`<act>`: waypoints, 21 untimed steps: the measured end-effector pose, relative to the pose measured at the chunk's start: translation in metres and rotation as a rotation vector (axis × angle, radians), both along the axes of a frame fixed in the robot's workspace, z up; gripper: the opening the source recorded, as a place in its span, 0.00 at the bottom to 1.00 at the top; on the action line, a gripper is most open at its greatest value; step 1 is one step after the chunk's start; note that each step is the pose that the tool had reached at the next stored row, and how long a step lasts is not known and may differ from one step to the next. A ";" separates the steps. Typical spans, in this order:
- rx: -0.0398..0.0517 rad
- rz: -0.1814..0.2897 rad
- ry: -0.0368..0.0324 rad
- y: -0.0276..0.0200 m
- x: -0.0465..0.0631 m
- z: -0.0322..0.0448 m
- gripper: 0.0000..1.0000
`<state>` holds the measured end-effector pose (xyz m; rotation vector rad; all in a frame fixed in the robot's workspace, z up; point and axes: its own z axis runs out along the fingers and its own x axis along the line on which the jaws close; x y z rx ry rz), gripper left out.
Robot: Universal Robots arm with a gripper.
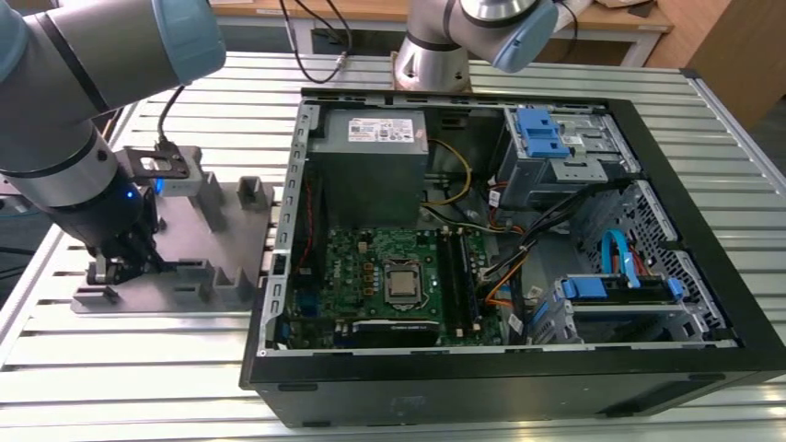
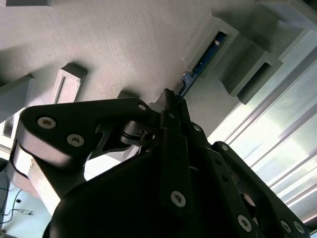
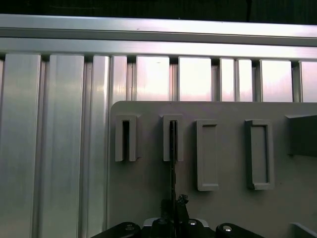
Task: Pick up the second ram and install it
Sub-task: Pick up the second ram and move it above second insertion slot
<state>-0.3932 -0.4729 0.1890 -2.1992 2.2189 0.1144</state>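
Note:
The second ram [image 2: 202, 61] stands on edge in a slot of the grey holder block [image 1: 212, 241]. In the first wrist view the second ram [image 3: 173, 148] is a thin dark line running from a slot down to the fingers. My gripper [image 1: 118, 268] is lowered onto the holder's near end at the exterior view's left. In both wrist views the gripper [image 2: 170, 99] [image 3: 174, 204] has its black fingers drawn together on the stick's end, shut on it. The stick's other end still sits in the slot.
The open computer case [image 1: 687, 166] lies on the slatted aluminium table [image 1: 147, 387] at the exterior view's right. Inside are the green motherboard [image 1: 368, 253], a grey power supply [image 1: 368, 138] and loose cables. The holder [image 3: 148, 193] carries more slots and raised posts.

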 end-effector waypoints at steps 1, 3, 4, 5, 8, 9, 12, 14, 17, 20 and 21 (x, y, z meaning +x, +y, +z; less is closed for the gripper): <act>0.0000 0.000 0.0000 0.0000 0.000 0.0000 0.14; 0.0000 0.000 0.0000 0.0000 0.000 -0.0001 0.14; 0.0000 0.000 0.0000 0.0000 0.000 -0.0002 0.14; 0.0000 0.000 0.0000 0.0000 0.000 -0.0002 0.14; 0.0000 0.000 0.0000 0.0000 0.000 -0.0003 0.14; 0.0000 0.000 0.0000 0.0000 0.000 -0.0003 0.14; 0.0000 0.000 0.0000 0.0000 0.000 -0.0004 0.14; 0.0001 0.000 -0.0002 0.0000 0.000 -0.0002 0.14; 0.0005 0.000 0.0000 0.0000 0.000 0.0037 0.14; 0.0013 0.000 0.0000 0.0001 0.000 0.0098 0.14; 0.0014 0.000 -0.0001 0.0000 0.000 0.0118 0.14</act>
